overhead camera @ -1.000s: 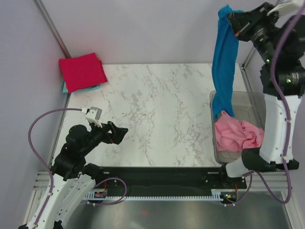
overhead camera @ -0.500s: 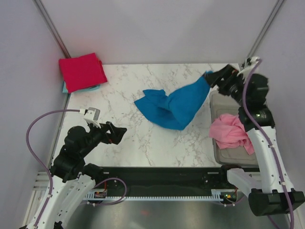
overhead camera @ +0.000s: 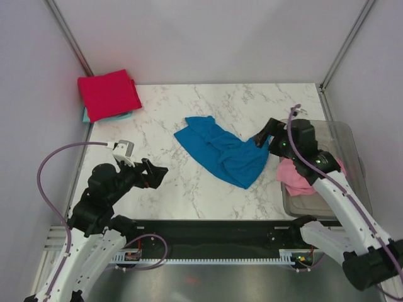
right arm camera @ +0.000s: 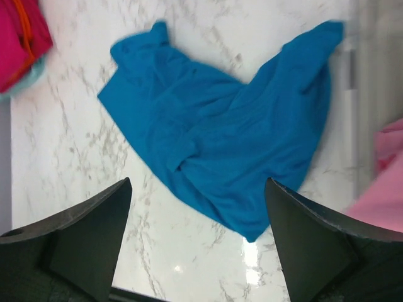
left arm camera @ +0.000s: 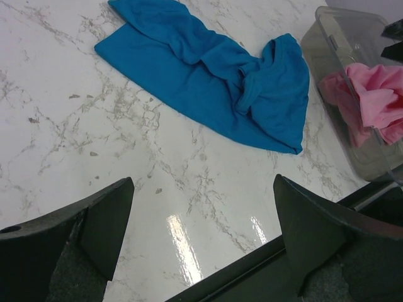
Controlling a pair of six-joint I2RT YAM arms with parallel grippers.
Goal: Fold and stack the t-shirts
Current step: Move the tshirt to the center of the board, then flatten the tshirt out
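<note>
The bright blue t-shirt (overhead camera: 220,151) (left arm camera: 208,88) (right arm camera: 220,138) lies crumpled and loose on the middle of the marble table. My right gripper (overhead camera: 263,136) (right arm camera: 197,182) hovers open over the shirt's right edge, holding nothing. My left gripper (overhead camera: 157,175) (left arm camera: 203,182) is open over bare table at the near left, well short of the shirt. A crimson red t-shirt (overhead camera: 108,93) (right arm camera: 19,38) sits folded at the far left corner on a pale teal t-shirt (overhead camera: 123,115) (right arm camera: 31,75). The pink t-shirt (overhead camera: 296,176) (left arm camera: 371,100) (right arm camera: 387,182) is bunched in the tub.
A clear plastic tub (overhead camera: 352,135) (left arm camera: 315,38) stands at the table's right edge, under my right arm. Metal frame posts rise at the far corners. A black rail runs along the near edge.
My right arm swung down from high above the tub, carried the blue t-shirt over the table and let go; its jaws opened. The shirt now rests crumpled. The left arm stayed put.
</note>
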